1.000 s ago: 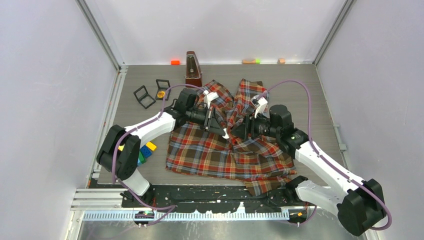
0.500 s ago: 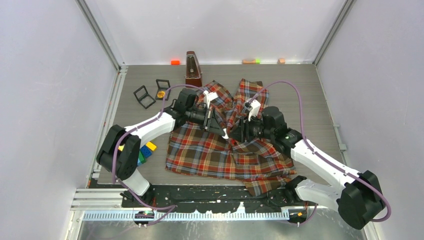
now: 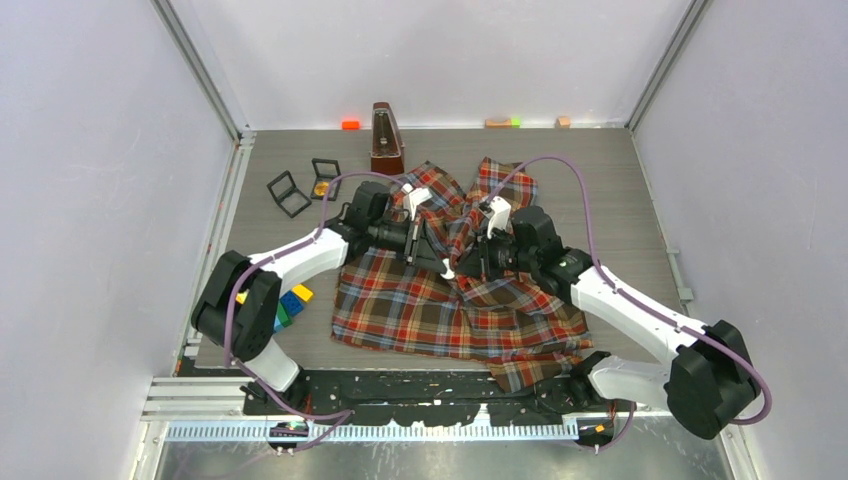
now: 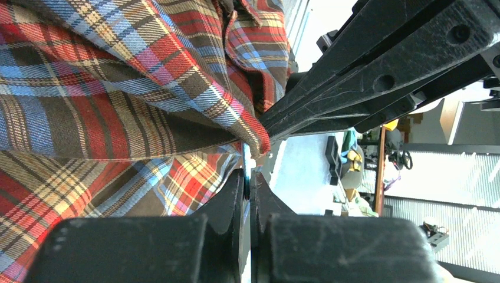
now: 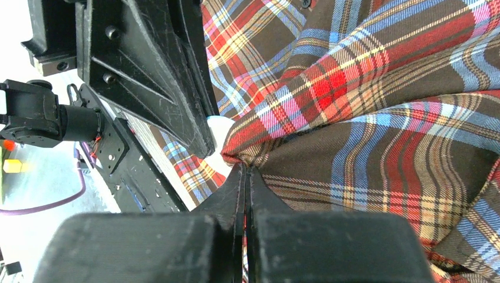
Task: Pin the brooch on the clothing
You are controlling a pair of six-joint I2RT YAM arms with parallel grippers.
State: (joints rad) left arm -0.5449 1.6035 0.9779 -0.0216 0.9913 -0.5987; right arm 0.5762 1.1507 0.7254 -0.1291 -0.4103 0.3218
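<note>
The plaid shirt (image 3: 420,310) lies spread over the middle of the table (image 3: 620,200), its hem toward the near edge and its collar end toward the far edge. A ridge of cloth is raised at its centre, where the two arms meet tip to tip. The right gripper (image 3: 463,263) has its fingers pressed together on that raised fold, and its own wrist view shows the plaid bunched right at the closed tips (image 5: 246,171). The left gripper (image 3: 444,264) is also clamped tight (image 4: 247,177), with a small white piece (image 5: 219,127) at its tip just beside the pinched fold; what that piece is cannot be told. A brown metronome (image 3: 385,135) stands at the far edge. Two open black cases (image 3: 288,193) sit near the far left corner, and coloured blocks (image 3: 292,300) sit by the left edge.
</note>
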